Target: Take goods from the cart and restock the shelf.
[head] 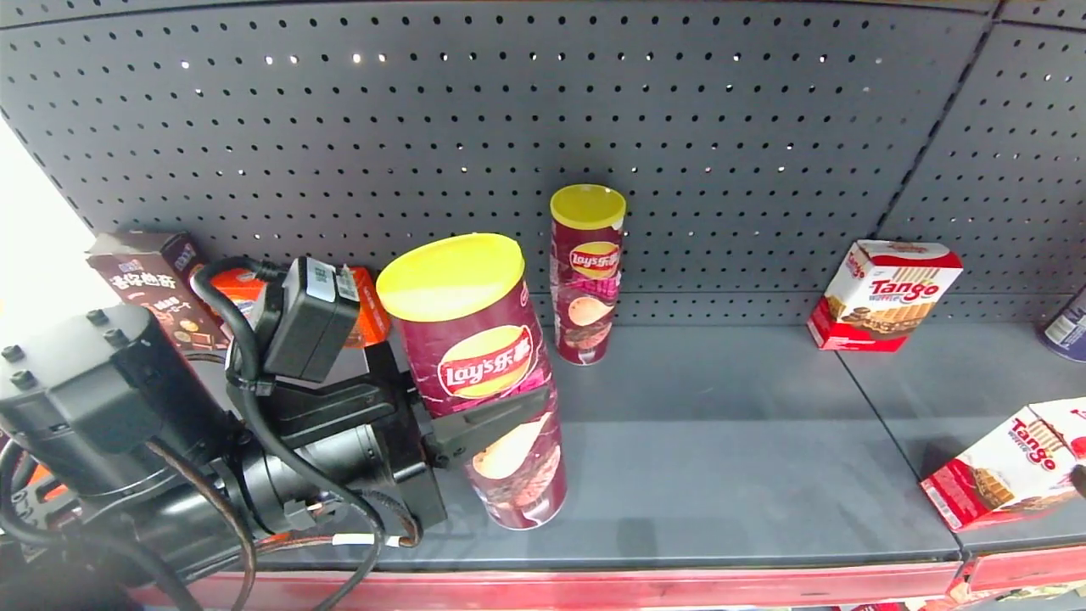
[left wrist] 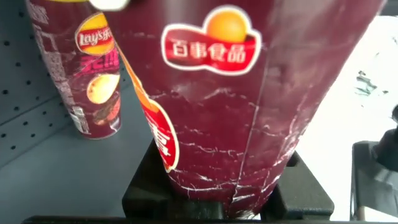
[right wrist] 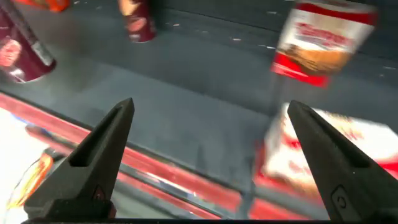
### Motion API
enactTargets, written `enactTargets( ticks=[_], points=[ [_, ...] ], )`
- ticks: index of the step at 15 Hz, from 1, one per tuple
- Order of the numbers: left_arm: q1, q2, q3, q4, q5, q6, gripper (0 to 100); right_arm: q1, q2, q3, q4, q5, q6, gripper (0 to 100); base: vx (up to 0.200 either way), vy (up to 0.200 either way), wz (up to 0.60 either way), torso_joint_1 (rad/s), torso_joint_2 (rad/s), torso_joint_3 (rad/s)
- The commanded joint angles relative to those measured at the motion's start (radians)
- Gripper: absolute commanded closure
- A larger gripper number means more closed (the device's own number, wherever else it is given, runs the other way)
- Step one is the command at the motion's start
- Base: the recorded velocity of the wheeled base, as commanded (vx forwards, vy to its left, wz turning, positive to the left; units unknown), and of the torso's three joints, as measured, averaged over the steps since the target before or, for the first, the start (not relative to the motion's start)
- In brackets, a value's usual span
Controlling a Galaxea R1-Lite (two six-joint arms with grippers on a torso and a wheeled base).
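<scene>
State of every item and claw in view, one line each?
Near maroon cardboard chip can with yellow lid: tilted, lid on, gripped.
Left claw: shut on that can.
Far maroon chip can: upright, lid on, free.
Rear red-and-white wafer box: tilted, untouched.
Front red-and-white wafer box: lying askew.
Right claw: open, empty.

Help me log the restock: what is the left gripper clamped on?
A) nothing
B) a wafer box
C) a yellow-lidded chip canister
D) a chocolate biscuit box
C: in the head view the left gripper has its jaws shut around the maroon body of the yellow-lidded chip canister.
</scene>
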Motion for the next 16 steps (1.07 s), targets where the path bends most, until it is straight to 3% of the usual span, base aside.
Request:
enactTargets(
  ticks=[1,3,6,10,16],
  points=[
    [0.013,-0.007,0.003,0.001,-0.004,0.000,100,0.067,0.272,-0.070,-0.094,0.059,-0.005,0,0.000,0.000,0.00,0.000,0.00,0.000],
    [0.013,-0.019,0.000,0.001,-0.005,0.000,100,0.076,0.355,-0.101,-0.129,0.089,-0.009,0,0.000,0.000,0.00,0.000,0.00,0.000],
    [0.015,-0.059,0.005,0.010,-0.005,0.000,100,0.079,0.614,-0.257,-0.290,0.097,-0.013,0,0.000,0.000,0.00,0.000,0.00,0.000],
    [0.017,-0.116,0.014,0.079,-0.005,0.000,100,0.085,0.804,-0.389,-0.387,0.186,-0.014,0,0.000,0.000,0.00,0.000,0.00,0.000],
    [0.032,-0.113,0.017,0.092,-0.009,0.000,100,0.077,0.975,-0.582,-0.395,0.414,-0.072,0,0.000,0.000,0.00,0.000,0.00,0.000]
  ],
)
